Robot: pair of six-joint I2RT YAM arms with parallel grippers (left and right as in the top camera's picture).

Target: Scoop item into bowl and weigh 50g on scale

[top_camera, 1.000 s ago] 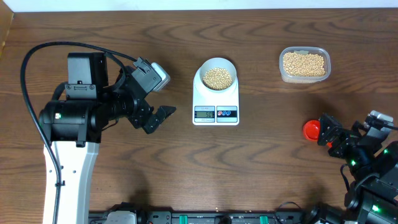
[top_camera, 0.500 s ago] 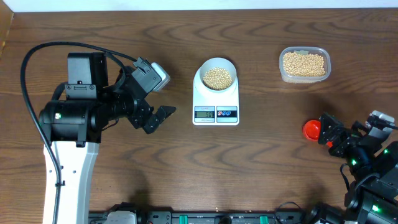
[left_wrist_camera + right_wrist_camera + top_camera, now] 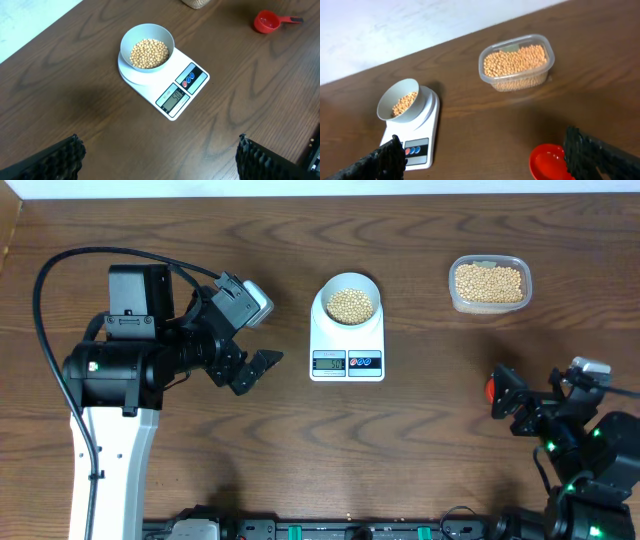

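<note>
**Beans in the bowl on the scale, both claws released**

The bowl is round, smooth and pale. It sits on the back part of the scale, a flat white plate with rounded corners. Small round tan beans fill the bottom of the bowl in a low heap. More beans lie in a clear plastic tub with rounded corners, well apart to the right on the dark, grained wooden table.

The left gripper hangs left of the scale with its jaws spread wide and nothing between them. The right gripper is near the right front of the table, also spread wide and empty. A red scoop lies just beside its fingers.

From overhead the scoop is half hidden by the right arm. The left wrist view shows it whole, a small round cup with a short handle. That view also shows the grey display and three round buttons, one red and two blue; the digits are too small to read. The right wrist view shows the tub's ribbed rim and side wall.
</note>
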